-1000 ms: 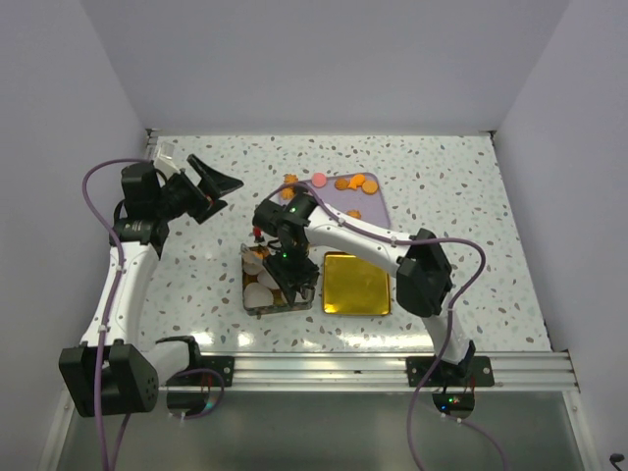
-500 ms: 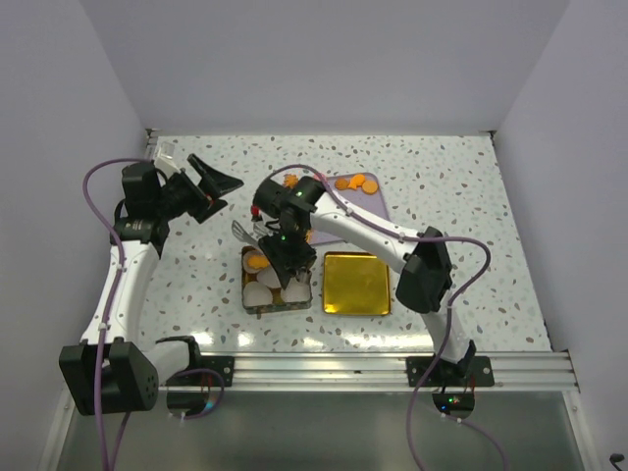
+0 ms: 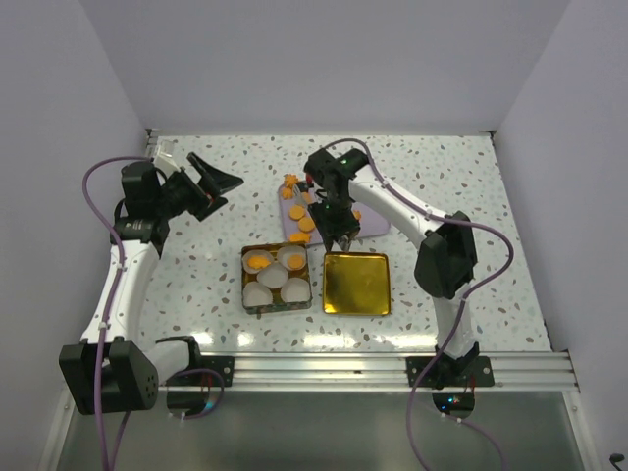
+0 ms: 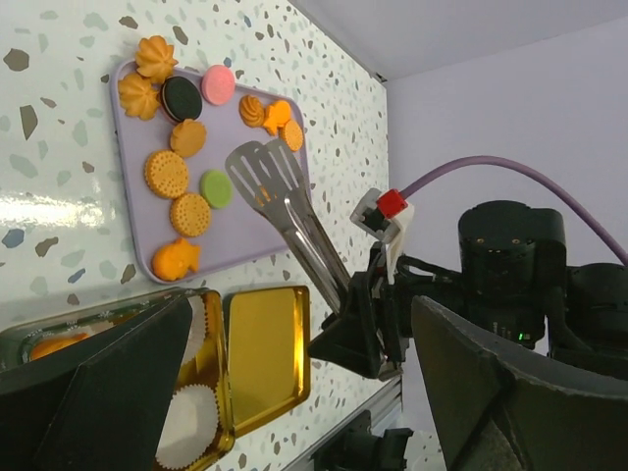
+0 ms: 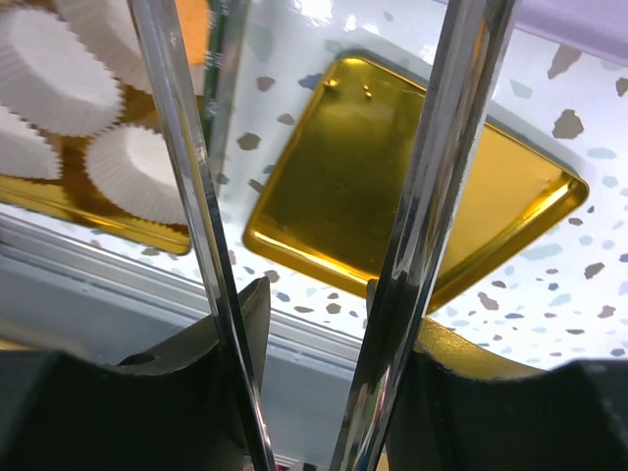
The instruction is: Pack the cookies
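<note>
The speckled table (image 3: 442, 177) is walled at the left, back and right of the overhead frame, with a metal rail (image 3: 392, 368) along its lower edge. The right part and the lower left of the tabletop lie bare. The middle is crowded: a purple tray (image 4: 235, 235) sits at upper centre, and just below it an open tin (image 3: 278, 308) and its gold lid (image 3: 356, 283) lie side by side, close together and near the rail.

Most of the cookies (image 4: 166, 173) are on the tray. Twelve show in the left wrist view: nine orange or orange-brown, one pink (image 4: 218, 84), one green (image 4: 216, 188) and one black (image 4: 183, 97). Any under the tongs (image 4: 285, 211) cannot be seen. The tin holds five white paper cups (image 3: 275, 279). The two along its upper side each carry an orange cookie, and the other three look empty.

The right gripper (image 3: 332, 220) hangs over the lower part of the tray, clamped on the handle end of the tongs. The tongs' two metal arms stand apart, and their slotted blades hover above the tray's left half with nothing between them. That arm crosses the tray's right side and the space above the lid.

The left gripper (image 3: 230, 192) is raised at the left of the frame, well apart from the tray and tin, with its fingers spread wide and holding nothing.
</note>
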You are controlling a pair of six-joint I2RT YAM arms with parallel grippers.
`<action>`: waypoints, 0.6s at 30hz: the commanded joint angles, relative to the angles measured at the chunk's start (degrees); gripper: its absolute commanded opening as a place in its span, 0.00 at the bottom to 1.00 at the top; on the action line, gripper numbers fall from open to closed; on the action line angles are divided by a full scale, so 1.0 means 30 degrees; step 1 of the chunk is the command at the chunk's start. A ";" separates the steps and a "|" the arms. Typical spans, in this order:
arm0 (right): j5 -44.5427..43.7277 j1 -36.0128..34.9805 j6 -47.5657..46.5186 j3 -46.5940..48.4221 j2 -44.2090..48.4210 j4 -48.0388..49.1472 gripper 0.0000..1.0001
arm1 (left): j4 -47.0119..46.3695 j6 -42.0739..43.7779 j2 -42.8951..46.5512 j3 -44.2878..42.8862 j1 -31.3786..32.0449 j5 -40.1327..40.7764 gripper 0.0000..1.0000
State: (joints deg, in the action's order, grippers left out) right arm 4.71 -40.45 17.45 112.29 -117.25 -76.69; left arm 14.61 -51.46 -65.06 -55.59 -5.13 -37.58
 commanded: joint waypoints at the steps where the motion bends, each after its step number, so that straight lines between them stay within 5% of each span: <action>1: -0.0459 -0.0345 -0.0544 -0.0427 0.0852 -0.2915 0.47 | -0.1267 -0.0131 -0.0023 0.0074 -0.0108 -0.0539 1.00; 18: 0.0510 -0.0434 -0.0457 -0.2655 0.0208 -0.2651 0.47 | -0.1911 -0.0570 -0.0228 0.0483 -0.0050 -0.0978 1.00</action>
State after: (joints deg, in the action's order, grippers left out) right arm 5.48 -41.36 16.47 103.85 -117.25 -76.79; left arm 12.14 -52.01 -65.76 -55.20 -5.13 -38.94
